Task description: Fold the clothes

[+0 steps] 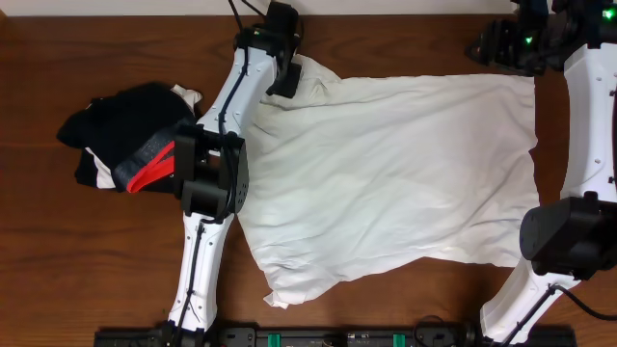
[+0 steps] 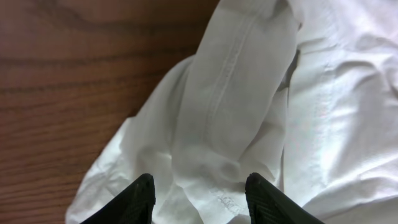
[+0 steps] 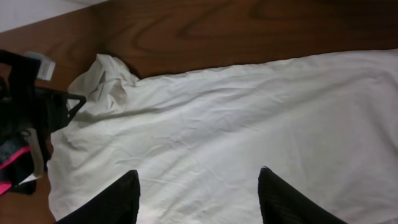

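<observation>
A white T-shirt [image 1: 395, 183] lies spread out on the wooden table, with a bunched sleeve at its top left corner. My left gripper [image 1: 282, 85] is over that sleeve. In the left wrist view its jaws [image 2: 200, 186] are open, with the folded sleeve [image 2: 242, 93] lying between and ahead of the fingertips. My right gripper [image 1: 487, 46] is raised near the shirt's top right corner. In the right wrist view its jaws [image 3: 198, 177] are open and empty, high above the shirt [image 3: 249, 124].
A pile of dark clothes with red and white parts [image 1: 125, 140] lies at the left of the table, beside the left arm; it also shows in the right wrist view [image 3: 18, 130]. Bare wood [image 2: 74, 74] borders the shirt at top and left.
</observation>
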